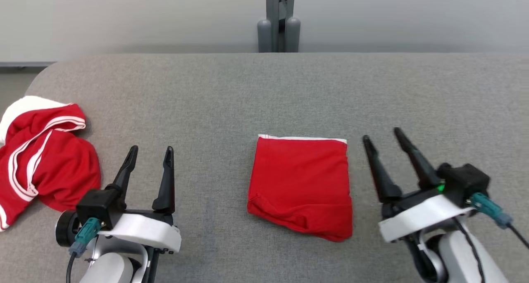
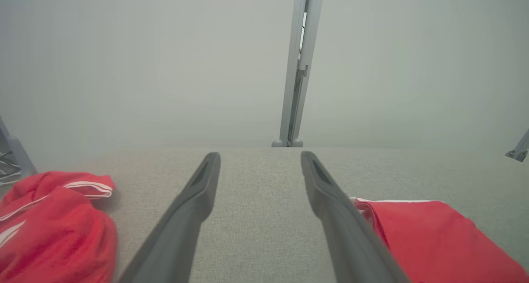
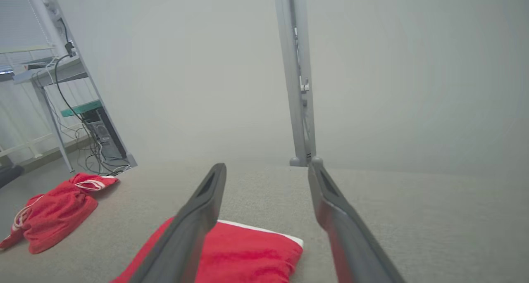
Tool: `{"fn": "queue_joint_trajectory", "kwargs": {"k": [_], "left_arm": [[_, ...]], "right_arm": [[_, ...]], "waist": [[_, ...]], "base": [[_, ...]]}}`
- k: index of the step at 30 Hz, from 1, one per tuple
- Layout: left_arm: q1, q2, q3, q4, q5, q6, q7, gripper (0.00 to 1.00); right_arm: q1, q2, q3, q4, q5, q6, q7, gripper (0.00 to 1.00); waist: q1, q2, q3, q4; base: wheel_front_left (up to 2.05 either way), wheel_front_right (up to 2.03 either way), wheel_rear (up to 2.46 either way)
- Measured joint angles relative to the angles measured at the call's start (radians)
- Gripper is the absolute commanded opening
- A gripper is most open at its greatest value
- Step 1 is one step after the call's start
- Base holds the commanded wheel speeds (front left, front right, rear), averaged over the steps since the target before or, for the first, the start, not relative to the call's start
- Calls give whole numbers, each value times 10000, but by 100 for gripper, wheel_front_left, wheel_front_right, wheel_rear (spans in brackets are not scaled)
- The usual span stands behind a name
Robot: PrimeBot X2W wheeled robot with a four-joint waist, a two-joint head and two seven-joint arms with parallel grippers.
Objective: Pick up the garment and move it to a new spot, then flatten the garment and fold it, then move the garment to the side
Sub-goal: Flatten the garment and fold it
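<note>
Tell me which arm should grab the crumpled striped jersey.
Left. The jersey lies far left, right beside the open left gripper; the right gripper sits on the far side of the folded red bundle.

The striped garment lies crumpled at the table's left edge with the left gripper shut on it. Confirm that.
One thing is wrong: the left gripper is not shut on the garment. The head view shows its fingers open, holding nothing, apart from the cloth and to its right. The rest stands: the garment lies crumpled at the left edge of the table.
</note>
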Motion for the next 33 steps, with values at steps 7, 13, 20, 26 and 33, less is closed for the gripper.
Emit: {"fn": "queue_joint_trajectory", "kwargs": {"k": [7, 13, 20, 26, 33], "left_arm": [[305, 128, 44, -416, 44, 228, -52, 100], [789, 265, -50, -702, 140, 460, 46, 100], [1333, 374, -52, -882, 102, 571, 77, 100], [1383, 522, -46, -840, 84, 587, 79, 100], [1358, 556, -71, -844, 94, 602, 90, 100]], "right_arm": [[966, 29, -1521, -932, -790, 0, 792, 100], [1743, 65, -2105, -1333, -1064, 0, 1212, 100], [2722, 161, -2510, -1749, -1106, 0, 1643, 100], [3016, 221, -2550, -1996, -1106, 0, 1818, 100], [3040, 249, -2589, -2134, -1108, 0, 1950, 100]], "waist": [[0, 0, -394, -215], [0, 0, -680, -256], [0, 0, -1028, -213], [0, 0, -1120, -222], [0, 0, -1082, -133]], "base": [[0, 0, 0], [0, 0, 0], [0, 0, 0], [0, 0, 0], [0, 0, 0]]}}
